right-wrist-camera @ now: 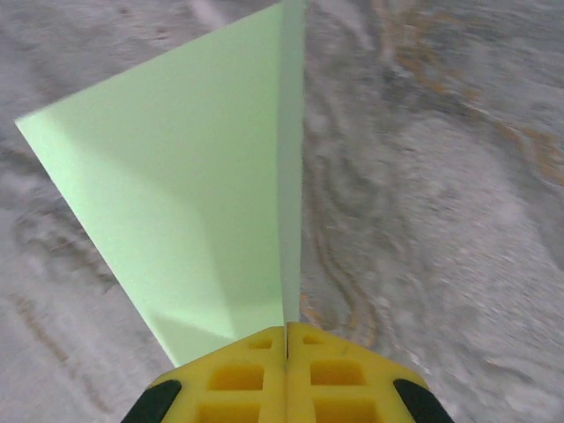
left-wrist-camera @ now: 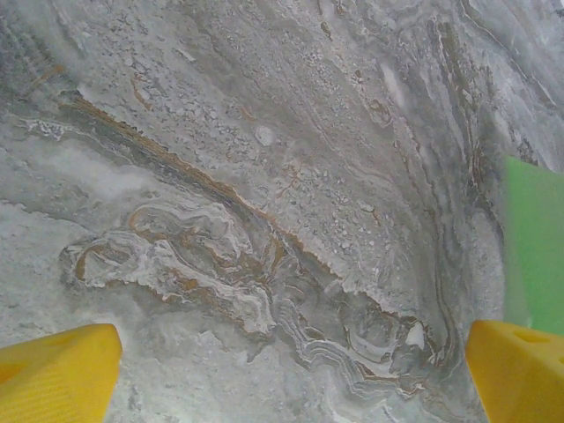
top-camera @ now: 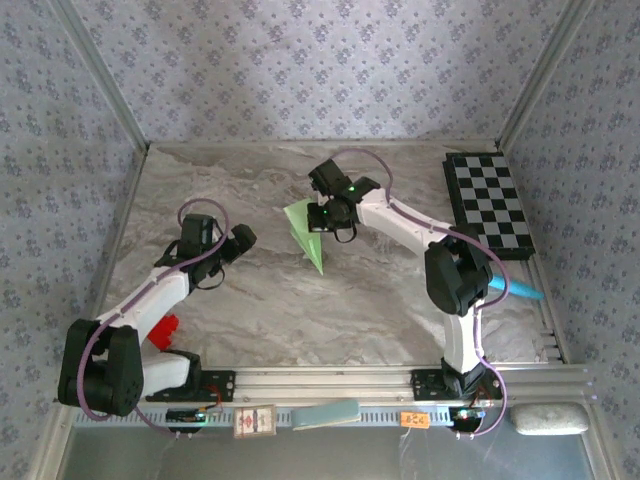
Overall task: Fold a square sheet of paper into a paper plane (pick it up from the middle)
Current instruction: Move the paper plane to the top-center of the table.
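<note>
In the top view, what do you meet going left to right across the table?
red object → left hand → plane → checkerboard

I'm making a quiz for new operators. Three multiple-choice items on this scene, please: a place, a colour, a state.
1. The black-and-white chequered board lies: A near left, B centre, C far right.
2. The folded pointed paper plane is: A pale green, B red, C white.
3. The right gripper is: A open, B shut on the paper plane, C shut on nothing.
1 C, it sits at the back right in the top view. 2 A, pale green in the wrist view. 3 B, yellow fingers pinch its crease.
</note>
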Action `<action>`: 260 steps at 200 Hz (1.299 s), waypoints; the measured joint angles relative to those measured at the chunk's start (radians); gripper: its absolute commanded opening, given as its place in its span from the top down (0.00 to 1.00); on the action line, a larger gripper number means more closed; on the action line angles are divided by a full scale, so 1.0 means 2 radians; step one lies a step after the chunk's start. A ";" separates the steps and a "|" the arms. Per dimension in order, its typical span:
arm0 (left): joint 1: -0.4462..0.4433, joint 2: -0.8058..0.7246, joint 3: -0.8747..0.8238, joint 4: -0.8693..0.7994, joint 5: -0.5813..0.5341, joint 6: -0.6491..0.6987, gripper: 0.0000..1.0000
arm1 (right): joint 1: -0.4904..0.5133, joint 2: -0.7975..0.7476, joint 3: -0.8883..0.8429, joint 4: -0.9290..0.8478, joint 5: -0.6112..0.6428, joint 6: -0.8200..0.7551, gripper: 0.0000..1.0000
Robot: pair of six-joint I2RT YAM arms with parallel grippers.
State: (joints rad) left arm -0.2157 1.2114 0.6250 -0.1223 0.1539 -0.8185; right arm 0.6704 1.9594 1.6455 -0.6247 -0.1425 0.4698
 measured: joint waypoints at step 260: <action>-0.077 0.226 0.083 0.138 0.140 -0.075 0.54 | -0.092 0.052 -0.195 0.353 -0.255 0.099 0.95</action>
State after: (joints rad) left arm -0.3698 1.6642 0.7914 0.1547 0.4347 -0.9691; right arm 0.4866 2.0628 1.2552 0.0818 -0.6533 0.6670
